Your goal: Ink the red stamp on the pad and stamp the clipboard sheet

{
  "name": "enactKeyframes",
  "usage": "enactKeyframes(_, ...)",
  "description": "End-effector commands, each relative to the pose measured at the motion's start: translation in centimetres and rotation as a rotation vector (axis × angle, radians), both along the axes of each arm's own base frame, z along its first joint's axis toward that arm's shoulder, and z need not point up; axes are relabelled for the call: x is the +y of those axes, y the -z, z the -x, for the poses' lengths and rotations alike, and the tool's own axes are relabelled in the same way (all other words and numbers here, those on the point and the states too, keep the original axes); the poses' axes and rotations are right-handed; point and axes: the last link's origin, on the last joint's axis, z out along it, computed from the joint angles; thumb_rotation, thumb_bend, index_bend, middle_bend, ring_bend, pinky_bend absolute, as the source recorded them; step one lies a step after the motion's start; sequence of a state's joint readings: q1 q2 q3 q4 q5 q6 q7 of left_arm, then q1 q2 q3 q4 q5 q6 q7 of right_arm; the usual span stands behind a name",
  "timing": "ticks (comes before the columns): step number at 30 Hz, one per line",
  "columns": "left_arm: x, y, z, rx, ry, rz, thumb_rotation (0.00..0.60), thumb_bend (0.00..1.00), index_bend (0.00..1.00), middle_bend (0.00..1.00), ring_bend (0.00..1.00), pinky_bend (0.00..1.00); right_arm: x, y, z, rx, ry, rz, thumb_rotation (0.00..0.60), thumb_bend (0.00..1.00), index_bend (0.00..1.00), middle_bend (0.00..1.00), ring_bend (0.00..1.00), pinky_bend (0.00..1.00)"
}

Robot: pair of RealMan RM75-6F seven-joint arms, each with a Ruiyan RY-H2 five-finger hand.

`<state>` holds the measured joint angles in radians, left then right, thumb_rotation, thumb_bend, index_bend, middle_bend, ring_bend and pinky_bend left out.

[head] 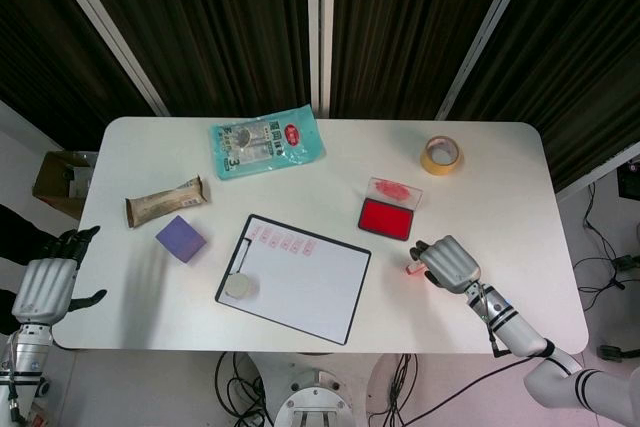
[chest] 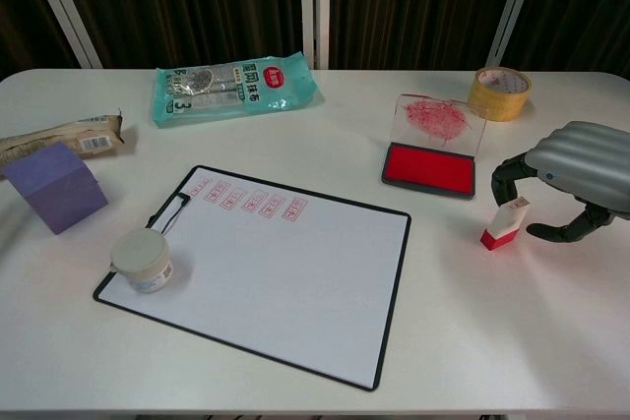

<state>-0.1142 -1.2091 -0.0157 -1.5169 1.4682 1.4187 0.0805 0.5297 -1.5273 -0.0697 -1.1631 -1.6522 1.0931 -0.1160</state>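
Table [chest: 463,341] holds everything; clipboard sheet [chest: 281,272] lies centre, row of red marks along its top edge, small white jar on its left corner.

Ink pad [chest: 429,169] sits open, lid up, just beyond stamp.

Your right hand [chest: 576,169] hovers over red stamp [chest: 505,222], fingers curled apart, holding nothing yet. Stamp stands upright between fingers and thumb.

- Close on white upper body, not red base.
- Keep stamp vertical.
- Lift straight before moving to pad.

Left hand [head: 45,285] idles off table edge, open.

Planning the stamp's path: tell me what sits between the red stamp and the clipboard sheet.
Nothing: the chest view shows bare table between the red stamp and the clipboard sheet. The ink pad lies farther back, off that line.
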Motion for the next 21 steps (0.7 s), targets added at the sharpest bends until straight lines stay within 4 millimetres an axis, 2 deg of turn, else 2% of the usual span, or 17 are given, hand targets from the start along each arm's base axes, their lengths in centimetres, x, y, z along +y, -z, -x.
enactKeyframes(1,0.0,-0.04,0.01,0.001,0.0,-0.001,0.6,0.0,0.11,0.15,0.12,0.22,-0.01,0.21,-0.01,-0.006,-0.002,0.001,0.6,0.23,0.46,0.42,0.89,0.97)
enactKeyframes(21,-0.05,-0.12,0.06,0.002,-0.005,0.001,0.6,0.0,0.11,0.15,0.12,0.22,-0.42,1.1,-0.05,-0.031,-0.004,0.003,0.6,0.24,0.49,0.46,0.89,0.97)
